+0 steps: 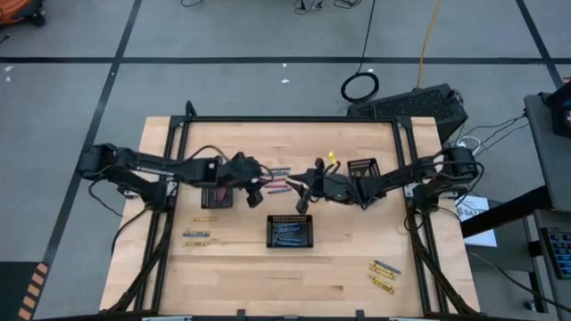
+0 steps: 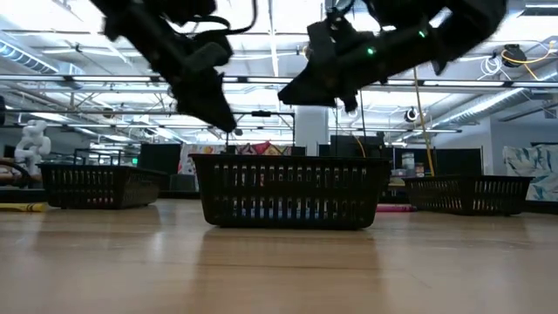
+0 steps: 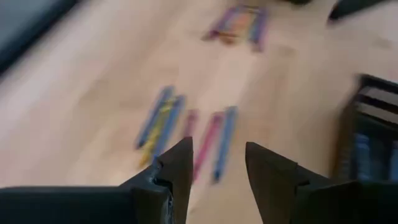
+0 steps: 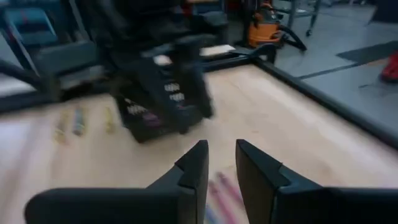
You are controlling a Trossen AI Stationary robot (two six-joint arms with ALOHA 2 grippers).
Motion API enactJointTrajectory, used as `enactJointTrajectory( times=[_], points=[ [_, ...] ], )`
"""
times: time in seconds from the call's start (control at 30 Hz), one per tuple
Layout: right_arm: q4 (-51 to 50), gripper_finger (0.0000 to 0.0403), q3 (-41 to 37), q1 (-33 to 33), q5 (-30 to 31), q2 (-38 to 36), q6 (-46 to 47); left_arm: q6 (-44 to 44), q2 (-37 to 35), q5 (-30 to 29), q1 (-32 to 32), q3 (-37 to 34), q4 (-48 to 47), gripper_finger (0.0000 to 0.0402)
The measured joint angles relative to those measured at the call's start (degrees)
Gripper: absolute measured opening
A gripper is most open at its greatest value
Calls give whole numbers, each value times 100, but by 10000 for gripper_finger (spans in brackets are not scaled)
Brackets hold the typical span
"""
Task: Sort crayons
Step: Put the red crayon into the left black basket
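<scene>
Crayons lie flat on the wooden table in loose groups: pink, purple and blue ones at the centre, yellow and blue ones at the left, more at the near right. My left gripper hangs open above the centre group's left end, with the crayons below its fingers and nothing between them. My right gripper hovers at that group's right end, fingers a little apart and empty. Pink crayons show beneath it. In the low view both grippers hang clear of the table.
Three black mesh trays stand on the table: one under the left arm, one at the centre near side holding blue crayons, one at the far right. A yellow tag shows beside the far right tray. Bare wood shows at the near edge.
</scene>
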Motion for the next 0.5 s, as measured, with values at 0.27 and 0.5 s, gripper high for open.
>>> enactJointTrajectory(
  times=[0.27, 0.5],
  points=[
    [2652, 66, -722, 489, 587, 719, -202, 1692, 1130, 1512, 910, 827, -952, 150],
    [2603, 66, -728, 499, 572, 662, -382, 2521, 1639, 1282, 948, 800, -1235, 150]
  ],
)
